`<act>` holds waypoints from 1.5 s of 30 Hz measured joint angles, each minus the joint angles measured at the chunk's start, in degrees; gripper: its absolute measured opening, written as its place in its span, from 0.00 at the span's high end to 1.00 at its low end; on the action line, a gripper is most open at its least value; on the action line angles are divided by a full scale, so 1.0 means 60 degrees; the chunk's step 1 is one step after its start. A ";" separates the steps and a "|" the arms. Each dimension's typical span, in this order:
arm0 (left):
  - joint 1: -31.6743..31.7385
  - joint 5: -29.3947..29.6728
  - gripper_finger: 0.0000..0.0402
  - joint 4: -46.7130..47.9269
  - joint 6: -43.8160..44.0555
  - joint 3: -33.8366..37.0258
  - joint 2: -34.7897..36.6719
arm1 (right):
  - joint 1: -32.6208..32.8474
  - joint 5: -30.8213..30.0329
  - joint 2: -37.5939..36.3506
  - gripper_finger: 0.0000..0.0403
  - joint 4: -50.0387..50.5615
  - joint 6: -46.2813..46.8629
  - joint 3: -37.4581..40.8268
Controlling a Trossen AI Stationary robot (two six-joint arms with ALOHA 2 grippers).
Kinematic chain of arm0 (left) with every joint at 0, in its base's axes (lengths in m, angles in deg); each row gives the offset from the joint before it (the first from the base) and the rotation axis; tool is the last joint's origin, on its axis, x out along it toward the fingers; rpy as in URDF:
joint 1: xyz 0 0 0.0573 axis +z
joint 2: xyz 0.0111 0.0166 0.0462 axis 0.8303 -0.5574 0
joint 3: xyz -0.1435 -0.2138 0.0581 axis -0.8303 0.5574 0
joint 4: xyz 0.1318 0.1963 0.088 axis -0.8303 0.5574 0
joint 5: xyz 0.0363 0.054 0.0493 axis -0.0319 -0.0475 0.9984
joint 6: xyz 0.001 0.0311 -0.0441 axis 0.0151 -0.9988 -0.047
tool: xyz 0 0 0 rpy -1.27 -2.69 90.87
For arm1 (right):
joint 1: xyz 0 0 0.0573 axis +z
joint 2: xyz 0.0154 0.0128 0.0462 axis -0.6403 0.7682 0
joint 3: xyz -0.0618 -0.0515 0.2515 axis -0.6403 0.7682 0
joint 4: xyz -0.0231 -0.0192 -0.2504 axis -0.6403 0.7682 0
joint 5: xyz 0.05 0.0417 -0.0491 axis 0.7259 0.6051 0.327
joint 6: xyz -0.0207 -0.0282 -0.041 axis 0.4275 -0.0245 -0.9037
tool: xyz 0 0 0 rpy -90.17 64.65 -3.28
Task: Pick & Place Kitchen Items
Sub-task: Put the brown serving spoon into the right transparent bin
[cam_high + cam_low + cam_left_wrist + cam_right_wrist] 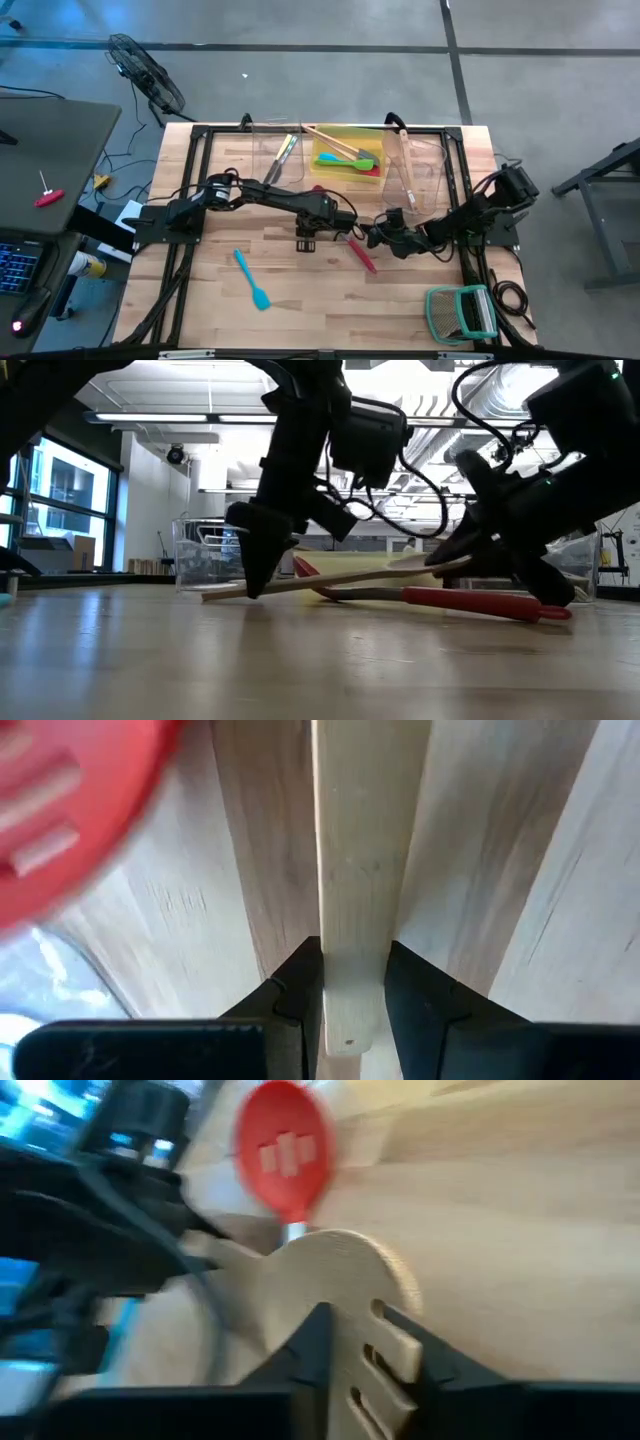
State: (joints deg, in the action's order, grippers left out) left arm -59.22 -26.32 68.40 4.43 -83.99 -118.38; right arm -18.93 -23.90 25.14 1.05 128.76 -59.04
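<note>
Both grippers are gripping one wooden spatula (330, 581): left gripper (352, 1005) clamping its handle, right gripper (365, 1355) pinching the slotted head. One should release before lifting toward twelve o'clock.

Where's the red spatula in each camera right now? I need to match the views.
High view: red spatula lies mid-table, by the right claw.
Low view: on the table right of centre, head towards the left claw.
Left wrist view: blurred head at the edge.
Right wrist view: head beyond the wooden one.
Shared landmark: the wooden spatula, gripped by both claws.
</note>
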 joint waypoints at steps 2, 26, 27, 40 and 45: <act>-0.0008 0.0004 0.80 0.0241 0.0001 0.0020 -0.0006 | -0.0006 0.0252 0.0014 0.93 -0.0314 -0.0085 -0.0018; -0.1750 0.2797 0.38 0.2981 0.1162 -0.4558 0.0109 | 0.0442 0.0691 -0.0188 0.99 -0.1647 -0.2978 -0.0062; -0.1885 0.2813 0.38 0.2961 0.1164 -0.4851 0.0181 | 0.0525 0.0611 -0.0347 0.99 -0.1647 -0.3094 -0.0062; -0.3498 0.4765 0.40 0.3057 0.2466 -0.4981 0.2655 | 0.2216 -0.2618 -0.4384 0.99 -0.0257 -0.6701 -0.0062; -0.3858 0.4898 0.40 0.3036 0.2773 -0.4967 0.3046 | 0.3149 -0.5364 -0.6264 0.99 0.0439 -0.8967 -0.0062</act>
State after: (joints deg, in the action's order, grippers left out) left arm -82.37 3.07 86.61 21.07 -113.79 -100.10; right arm -0.04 -56.09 -12.45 3.69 74.96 -59.41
